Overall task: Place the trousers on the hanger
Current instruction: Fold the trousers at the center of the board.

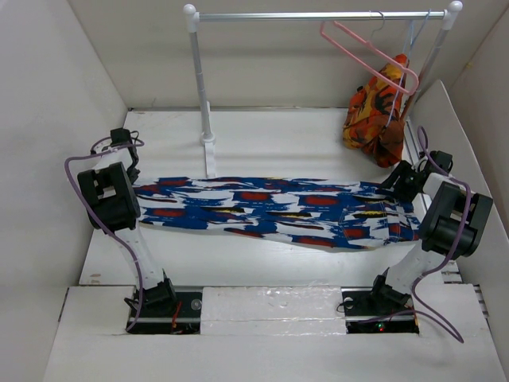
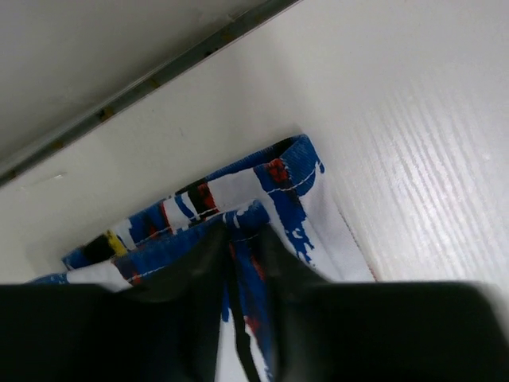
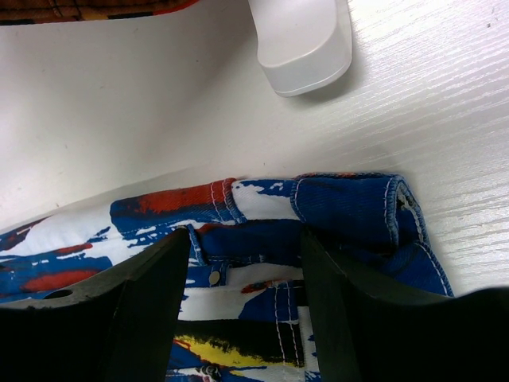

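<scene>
Stretching across the tabletop between the two arms, the trousers lie flat, cuffs to the left and waistband to the right. The left gripper is pinched narrow on a cuff hem. The right gripper stands wide, one finger on either side of the waistband. The hanger hangs tilted from the rail at the back right, beside an orange garment.
</scene>
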{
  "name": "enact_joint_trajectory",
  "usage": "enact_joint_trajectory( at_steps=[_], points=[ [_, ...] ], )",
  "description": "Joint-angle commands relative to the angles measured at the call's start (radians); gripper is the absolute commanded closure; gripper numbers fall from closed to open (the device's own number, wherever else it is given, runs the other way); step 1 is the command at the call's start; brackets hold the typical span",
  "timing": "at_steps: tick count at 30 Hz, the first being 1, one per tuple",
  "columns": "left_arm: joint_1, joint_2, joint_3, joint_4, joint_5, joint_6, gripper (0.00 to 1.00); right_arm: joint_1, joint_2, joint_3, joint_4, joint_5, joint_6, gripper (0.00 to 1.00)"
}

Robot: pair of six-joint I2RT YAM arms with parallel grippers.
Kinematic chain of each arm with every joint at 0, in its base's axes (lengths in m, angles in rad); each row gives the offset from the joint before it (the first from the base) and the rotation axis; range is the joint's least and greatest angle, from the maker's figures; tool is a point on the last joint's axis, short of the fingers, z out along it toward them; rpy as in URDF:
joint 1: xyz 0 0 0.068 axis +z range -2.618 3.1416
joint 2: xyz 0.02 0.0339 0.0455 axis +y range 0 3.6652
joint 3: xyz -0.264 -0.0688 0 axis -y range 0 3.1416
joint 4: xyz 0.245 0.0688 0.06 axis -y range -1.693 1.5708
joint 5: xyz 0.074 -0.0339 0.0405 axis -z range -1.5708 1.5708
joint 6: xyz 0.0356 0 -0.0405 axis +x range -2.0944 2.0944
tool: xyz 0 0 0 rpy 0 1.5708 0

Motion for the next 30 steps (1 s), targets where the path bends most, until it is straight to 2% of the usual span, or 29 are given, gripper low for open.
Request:
enact_joint_trajectory(
  at_steps=[1, 2, 24, 30],
  points=[
    [0.004, 0.022, 0.024, -0.019, -0.019, 0.008, 0.96, -0.018, 0.02, 0.014, 0.03, 0.035, -0.023, 0.36],
    [0.004, 0.019, 0.021, -0.022, -0.023, 0.001, 1.0, -0.018, 0.02, 0.014, 0.03, 0.039, -0.023, 0.37],
    [-0.024, -0.133, 0.005, -0.041, -0.059, -0.044, 1.0, -0.046, 0.043, 0.057, -0.007, 0.082, -0.016, 0.41],
    [-0.024, -0.035, 0.106, -0.03, -0.083, -0.025, 1.0, -0.055, 0.036, 0.062, -0.024, 0.097, -0.032, 0.41]
  ],
)
